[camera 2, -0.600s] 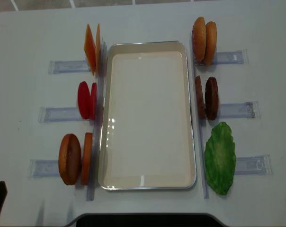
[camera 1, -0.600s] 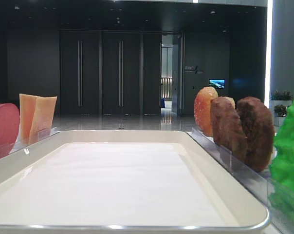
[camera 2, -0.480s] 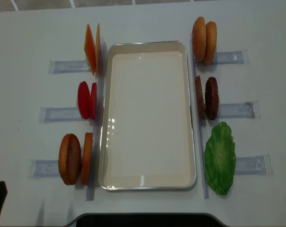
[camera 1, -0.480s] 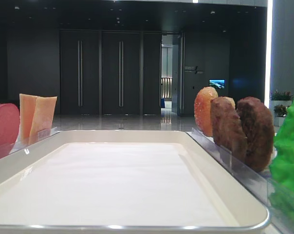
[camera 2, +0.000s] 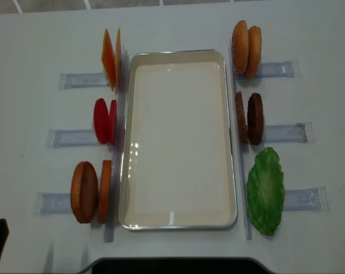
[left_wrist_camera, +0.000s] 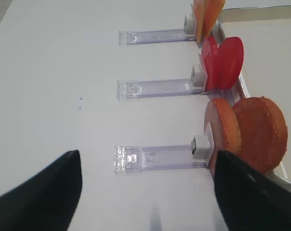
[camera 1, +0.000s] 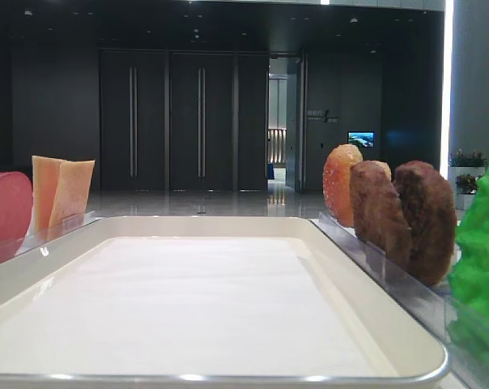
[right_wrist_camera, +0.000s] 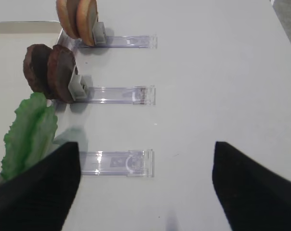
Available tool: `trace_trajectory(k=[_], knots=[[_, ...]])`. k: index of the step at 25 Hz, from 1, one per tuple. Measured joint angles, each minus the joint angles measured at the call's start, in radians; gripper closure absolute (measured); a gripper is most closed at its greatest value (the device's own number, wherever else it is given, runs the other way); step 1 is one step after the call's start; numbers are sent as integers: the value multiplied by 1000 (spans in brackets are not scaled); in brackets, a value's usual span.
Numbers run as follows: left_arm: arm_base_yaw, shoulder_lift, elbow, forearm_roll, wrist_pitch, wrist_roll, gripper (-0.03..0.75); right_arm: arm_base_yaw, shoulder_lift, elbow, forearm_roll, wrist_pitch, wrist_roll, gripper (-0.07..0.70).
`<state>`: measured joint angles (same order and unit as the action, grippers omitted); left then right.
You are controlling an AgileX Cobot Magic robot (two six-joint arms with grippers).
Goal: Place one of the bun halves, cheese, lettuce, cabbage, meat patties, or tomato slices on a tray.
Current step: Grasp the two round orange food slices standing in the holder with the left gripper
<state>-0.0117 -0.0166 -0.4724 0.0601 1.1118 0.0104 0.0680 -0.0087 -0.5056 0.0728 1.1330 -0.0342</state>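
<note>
Left of the tray (camera 2: 178, 217), the bun halves (camera 2: 89, 191) stand upright in their rack (left_wrist_camera: 160, 158). Left gripper (left_wrist_camera: 148, 192) and right gripper (right_wrist_camera: 146, 185) both gape wide, holding nothing. Risk: an off-centre pinch could topple a bun against the tomato slices (camera 2: 104, 120).

tray (camera 2: 178, 224) centred on white table (camera 2: 35, 34). left racks: 2 cheese slices (camera 2: 111, 59), 2 tomato slices (camera 2: 104, 120), 2 bun halves (camera 2: 90, 191). right: 2 buns (camera 2: 246, 41), 2 meat patties (camera 2: 250, 117), lettuce (camera 2: 265, 190).
</note>
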Motion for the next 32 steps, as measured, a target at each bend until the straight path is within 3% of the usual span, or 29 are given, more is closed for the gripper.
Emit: trace_trajectory(k=[10,19,25,32], knots=[[0,166,-60,-1,55,-10,55,0,0,0,0,0,0,94],[0,505,-164,-38,56,-41,55,0,0,0,0,0,0,94],[0,746,-226,-48,100,-42,55,0,0,0,0,0,0,94],[0,978,-288,-48,102,-43,55,0,0,0,0,0,0,94]])
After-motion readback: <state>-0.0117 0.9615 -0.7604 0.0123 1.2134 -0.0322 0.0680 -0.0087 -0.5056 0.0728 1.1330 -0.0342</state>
